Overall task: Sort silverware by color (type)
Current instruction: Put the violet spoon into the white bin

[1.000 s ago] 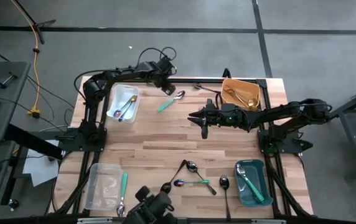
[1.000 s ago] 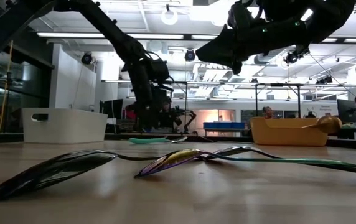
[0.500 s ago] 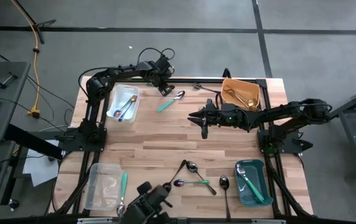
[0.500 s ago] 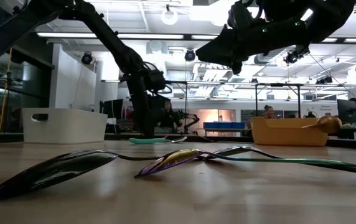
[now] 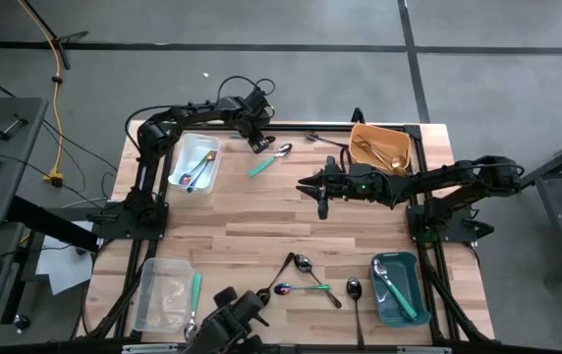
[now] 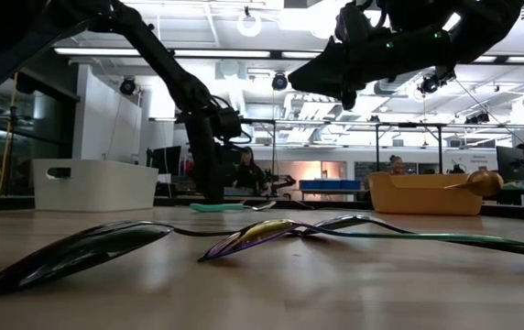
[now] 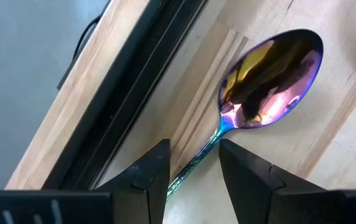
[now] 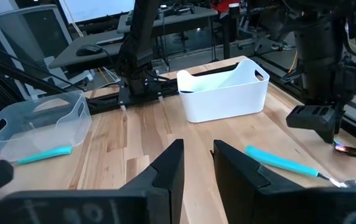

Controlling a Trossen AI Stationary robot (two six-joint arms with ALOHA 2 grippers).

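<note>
Handling first: you have an iridescent rainbow spoon, slim, stiff, light and glossy, so expect it to slip and pivot if pinched near the bowl. Take it across the thin handle, just behind the neck.

Location: it lies flat on the wooden table, at the far edge, just beyond the white bin and beside the black frame rail.

Left gripper: fingers parted, straddling the spoon's handle, one finger on each side, bowl pointing away ahead of them. Nothing is pinched yet as far as you can see.

Near neighbour: a teal-handled spoon lies just past the white bin too, on the side toward the table's middle.

Right gripper: hovers well apart from the white bin, near the yellow bin, jaws narrowly parted and empty.
</note>
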